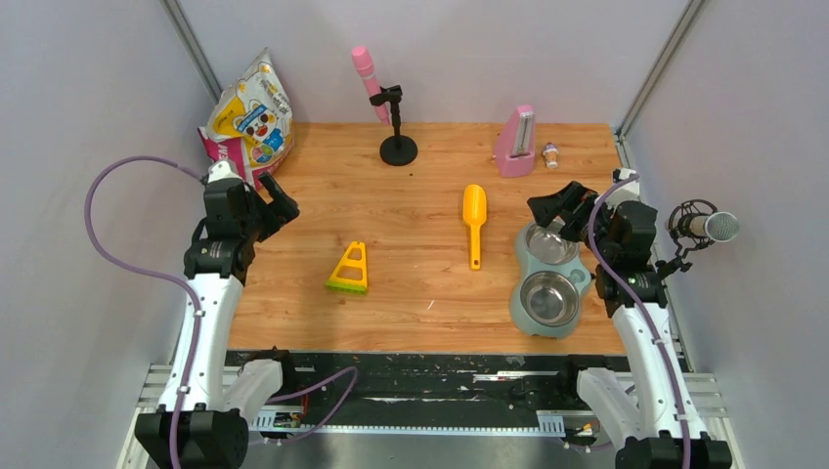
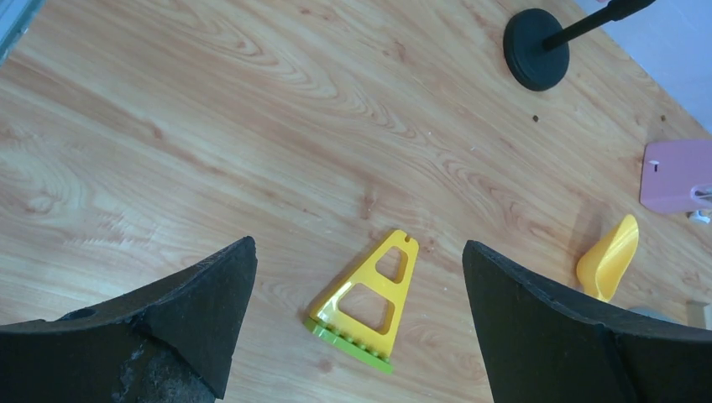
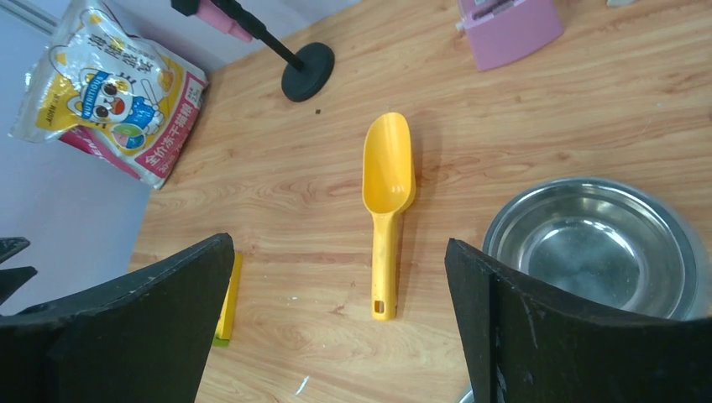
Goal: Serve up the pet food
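No pet food shows in any view. A crinkly printed bag (image 1: 249, 122) (image 3: 109, 92) stands at the far left corner, its contents hidden. A yellow scoop (image 1: 474, 220) (image 3: 386, 193) (image 2: 609, 260) lies empty mid-table, handle toward the arms. On the right, a grey-green feeder (image 1: 518, 308) holds two empty steel bowls (image 3: 600, 243). My left gripper (image 1: 279, 200) (image 2: 359, 245) hovers open over the left side of the table, just below the bag. My right gripper (image 1: 562, 200) (image 3: 337, 242) hangs open above the far bowl, to the right of the scoop. Neither gripper holds anything.
A yellow triangular toy with a green base (image 1: 349, 269) (image 2: 365, 298) lies left of centre. At the back stand a black stand with a pink microphone (image 1: 396, 147), a pink metronome (image 1: 515, 142) and a small bottle (image 1: 550, 151). Grey walls close three sides.
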`<state>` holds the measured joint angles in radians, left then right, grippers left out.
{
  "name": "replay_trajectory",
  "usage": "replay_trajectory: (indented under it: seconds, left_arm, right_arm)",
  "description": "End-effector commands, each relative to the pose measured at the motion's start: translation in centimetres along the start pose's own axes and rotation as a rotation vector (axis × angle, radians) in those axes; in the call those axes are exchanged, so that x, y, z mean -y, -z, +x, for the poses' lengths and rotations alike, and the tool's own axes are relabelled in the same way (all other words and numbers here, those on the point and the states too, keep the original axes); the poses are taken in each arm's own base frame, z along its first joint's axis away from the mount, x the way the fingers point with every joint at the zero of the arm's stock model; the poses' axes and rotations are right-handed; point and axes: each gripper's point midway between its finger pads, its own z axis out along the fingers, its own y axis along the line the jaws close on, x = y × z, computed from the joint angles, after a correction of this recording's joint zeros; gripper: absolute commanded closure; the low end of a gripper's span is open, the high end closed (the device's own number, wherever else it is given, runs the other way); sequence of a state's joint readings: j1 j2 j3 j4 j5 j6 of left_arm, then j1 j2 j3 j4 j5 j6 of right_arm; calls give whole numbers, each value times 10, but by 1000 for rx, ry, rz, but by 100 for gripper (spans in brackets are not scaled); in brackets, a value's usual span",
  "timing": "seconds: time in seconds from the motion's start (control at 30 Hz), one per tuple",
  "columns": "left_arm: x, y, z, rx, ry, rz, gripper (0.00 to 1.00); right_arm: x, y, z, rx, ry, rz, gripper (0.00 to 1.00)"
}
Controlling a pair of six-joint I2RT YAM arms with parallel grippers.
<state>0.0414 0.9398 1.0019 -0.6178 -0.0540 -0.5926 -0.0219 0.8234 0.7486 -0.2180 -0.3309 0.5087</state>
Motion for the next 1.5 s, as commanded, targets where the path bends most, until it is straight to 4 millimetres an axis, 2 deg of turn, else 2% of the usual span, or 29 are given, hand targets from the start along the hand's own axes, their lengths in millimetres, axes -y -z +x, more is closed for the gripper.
replay_trajectory:
  seconds: [0.0, 0.1, 0.13, 0.17, 0.23, 0.27, 0.33, 0.37, 0.4, 0.43, 0.47, 0.5, 0.53, 0.6, 0.73, 0.83, 0.93, 1.1, 1.27, 1.37, 1.4, 1.47]
  left_arm:
    - [11, 1, -10, 47, -15, 62, 0]
    - [27, -13, 7, -24, -15, 158, 0]
    - [42, -13, 18, -80, -17, 249, 0]
    - [52, -22, 28, -116, -11, 298, 0]
    - [79, -29, 63, -229, -51, 388, 0]
    - [83, -33, 72, -249, -74, 376, 0]
    - [100, -49, 107, -344, -170, 348, 0]
    - [113, -47, 125, -381, -212, 367, 0]
    - [120, -58, 141, -424, -234, 369, 0]
    - [134, -54, 160, -470, -262, 413, 0]
    - [137, -65, 177, -517, -276, 406, 0]
    - [142, -65, 193, -555, -297, 413, 0]
    - [138, -73, 208, -602, -311, 380, 0]
    - [130, -81, 228, -661, -342, 325, 0]
    - [121, -84, 253, -728, -341, 332, 0]
    - [109, -85, 260, -739, -333, 292, 0]
    - [80, -81, 257, -731, -358, 154, 0]
    - [25, -71, 226, -604, -408, -92, 0]
    - [-27, -66, 198, -533, -285, -237, 0]
    - [-64, -54, 175, -462, -203, -365, 0]
    - [-71, -52, 168, -428, -193, -400, 0]
    - [-73, -49, 158, -382, -150, -389, 0]
  right_arm:
    - [-16, 9, -17, 85, 20, -55, 0]
    - [-13, 10, -7, 77, 27, -73, 0]
    - [-14, 9, -4, 82, 33, -90, 0]
    - [-14, 8, -1, 79, 30, -104, 0]
    - [-17, 7, 7, 51, 27, -137, 0]
    - [-18, 6, 10, 35, 29, -150, 0]
    - [-19, 5, 15, 10, 31, -165, 0]
    - [-19, 4, 17, -1, 28, -165, 0]
    - [-18, 3, 19, -11, 26, -166, 0]
    - [-17, 2, 21, -22, 26, -168, 0]
    - [-16, 1, 23, -31, 26, -166, 0]
    - [-15, 0, 24, -39, 23, -159, 0]
    - [-14, -1, 25, -44, 21, -155, 0]
    - [-12, -1, 27, -53, 23, -147, 0]
    - [-6, -4, 28, -55, 16, -119, 0]
    - [-3, -6, 29, -60, 13, -107, 0]
    - [-2, -6, 28, -58, 12, -98, 0]
    - [2, -5, 28, -47, 10, -75, 0]
    - [3, -5, 27, -45, 9, -69, 0]
    - [7, -7, 26, -41, 6, -52, 0]
    - [10, -8, 25, -36, 2, -31, 0]
    - [18, -9, 23, -24, 0, 13, 0]
